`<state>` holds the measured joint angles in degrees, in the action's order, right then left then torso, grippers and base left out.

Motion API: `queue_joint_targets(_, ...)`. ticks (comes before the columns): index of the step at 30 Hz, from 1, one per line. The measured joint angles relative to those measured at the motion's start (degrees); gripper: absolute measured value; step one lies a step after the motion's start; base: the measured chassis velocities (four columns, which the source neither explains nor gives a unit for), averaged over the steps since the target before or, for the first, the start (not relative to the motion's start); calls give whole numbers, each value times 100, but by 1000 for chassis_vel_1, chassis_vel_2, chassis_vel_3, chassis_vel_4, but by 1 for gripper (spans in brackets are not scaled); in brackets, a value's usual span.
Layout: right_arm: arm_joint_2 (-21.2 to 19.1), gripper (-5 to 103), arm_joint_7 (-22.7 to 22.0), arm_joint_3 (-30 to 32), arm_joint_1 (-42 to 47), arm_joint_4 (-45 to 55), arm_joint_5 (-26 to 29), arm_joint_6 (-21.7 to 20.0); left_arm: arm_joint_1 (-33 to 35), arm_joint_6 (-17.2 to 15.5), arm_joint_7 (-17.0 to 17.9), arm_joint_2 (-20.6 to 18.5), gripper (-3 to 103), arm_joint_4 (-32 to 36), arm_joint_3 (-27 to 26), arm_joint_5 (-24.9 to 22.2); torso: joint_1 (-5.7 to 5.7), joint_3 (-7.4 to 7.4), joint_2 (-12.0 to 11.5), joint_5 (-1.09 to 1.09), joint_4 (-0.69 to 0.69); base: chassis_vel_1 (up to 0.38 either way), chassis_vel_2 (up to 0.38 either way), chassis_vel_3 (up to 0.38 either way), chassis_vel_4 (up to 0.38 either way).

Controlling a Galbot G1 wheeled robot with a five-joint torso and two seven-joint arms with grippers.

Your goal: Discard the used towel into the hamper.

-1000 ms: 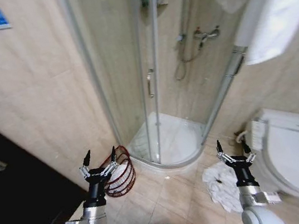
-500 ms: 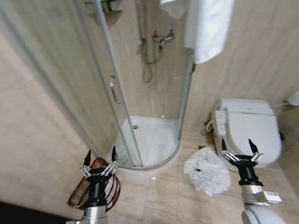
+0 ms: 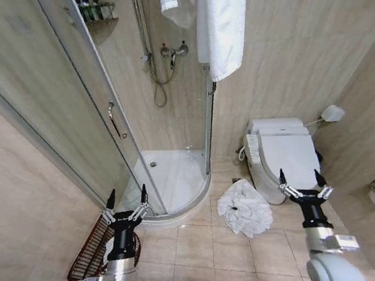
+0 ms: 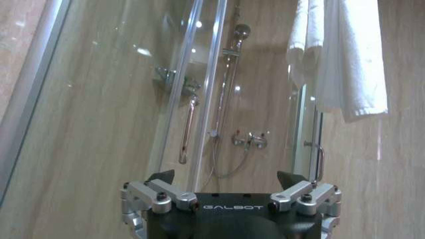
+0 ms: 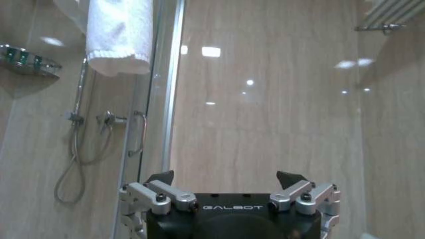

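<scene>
Overall, a tiled bathroom is seen from above, with a glass shower stall [image 3: 128,121] in the corner, a toilet [image 3: 285,157] against the wall to its right, and clean towels [image 3: 222,15] hung high between them. Nothing has been picked up yet, so the approach is judged to be the step in hand: the used towel [image 3: 243,208] lies crumpled on the floor tiles, touching the foot of the toilet and just beside the shower's curved base. The hamper [image 3: 94,250] is found well apart from it, by the left wall, partly hidden behind the left arm; it looks upright rather than tipped over. For the next move, a downward reach to the towel would be called for, most likely by the right arm, which is nearer to it. Both arms are held raised and forward, fingers pointed up. The left gripper [image 3: 125,201] is spread wide and nothing is held in it. The right gripper [image 3: 300,181] is likewise spread wide and empty.
</scene>
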<state>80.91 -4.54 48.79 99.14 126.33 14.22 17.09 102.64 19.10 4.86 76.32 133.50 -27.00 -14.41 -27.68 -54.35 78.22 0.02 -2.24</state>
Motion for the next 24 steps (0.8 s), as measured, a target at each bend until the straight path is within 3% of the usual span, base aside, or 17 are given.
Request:
queue_joint_targets(3, -351, 100, -23, 143, -104, 152, 248, -275, 32, 4, 89, -55, 100, -12, -2, 64, 0, 0, 0, -1, 0, 0, 0, 0, 0)
queue_joint_targets(6, -1146, 100, -71, 431, -426, 291, 801, -750, 56, 23, 158, -92, 100, -66, -1, 216, 0, 0, 0, -2, -1, 0, 0, 0, 0)
queue_joint_targets(7, -1146, 100, -71, 431, -426, 291, 801, -750, 56, 23, 158, -92, 100, -66, -1, 216, 0, 0, 0, -2, -1, 0, 0, 0, 0)
queue_joint_targets(13, -2212, 100, 481, 845, -785, 29, 1829, -967, 61, 141, 129, 71, 100, -166, 191, 481, 0, 0, 0, -2, -1, 0, 0, 0, 0)
queue_joint_targets(18, -2637, 100, 631, 1064, -872, -140, 2111, -982, 28, 267, 86, 305, 100, -124, 245, 334, 0, 0, -1, -2, 0, 0, 0, 0, 0)
queue_joint_targets(24, -2522, 100, 554, 967, -887, -130, 2129, -981, 29, 408, 67, 485, 100, -73, 216, 221, 0, 0, -1, -1, 0, 0, 0, 0, 0)
